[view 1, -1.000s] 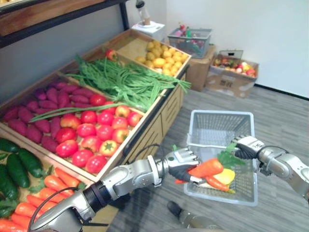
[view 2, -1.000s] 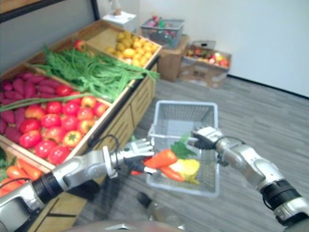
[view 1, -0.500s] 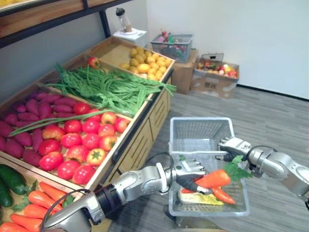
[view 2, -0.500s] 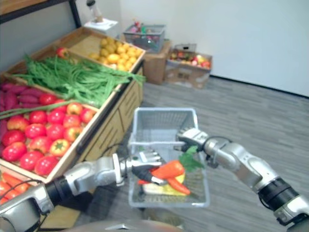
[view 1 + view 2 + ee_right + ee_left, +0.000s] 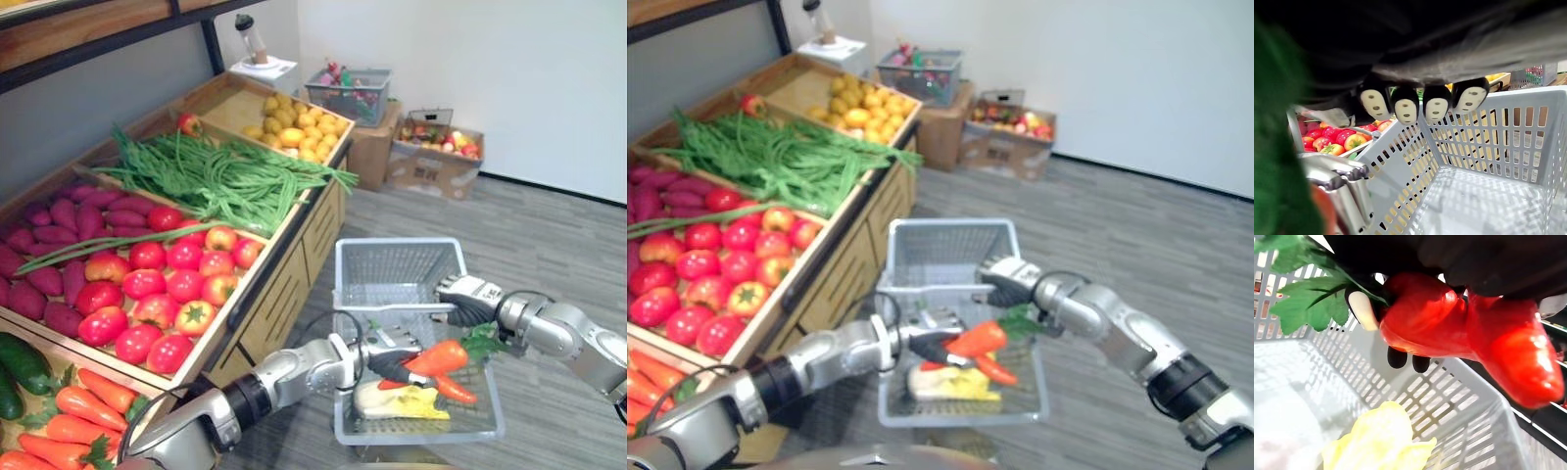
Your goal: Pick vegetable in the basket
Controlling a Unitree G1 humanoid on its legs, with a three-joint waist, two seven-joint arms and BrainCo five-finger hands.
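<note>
— Grey plank floor (image 5: 558, 225) underfoot, a wooden counter (image 5: 294, 279) of produce along the left. What's nearest?
— Loose carrots (image 5: 73, 411) in the counter's near bin. Just right of that, the left hand (image 5: 377, 354) is clenched on two carrots (image 5: 439, 356). The left wrist view shows dark fingertips (image 5: 1397, 357) pinching their orange bodies, with green leaves at one end.
— Where are those carrots relative to the basket?
— Over the pale mesh basket (image 5: 397, 264), within the rim line and held above the bottom, not resting. Beneath them lies a pale yellow vegetable (image 5: 397, 399).
— How is the basket supported?
— Right hand (image 5: 468, 297) at the right end of the handle, fingers curled round it. The basket hangs clear of the floor.
— Progress?
— Judged late in this pick: two vegetables are taken and brought over the basket, release not yet done. Left to do: lower them, let go, draw the hand out past the handle bar. Farther along the counter, tomatoes (image 5: 167, 284) and green beans (image 5: 225, 176) remain as stock if more are wanted.
</note>
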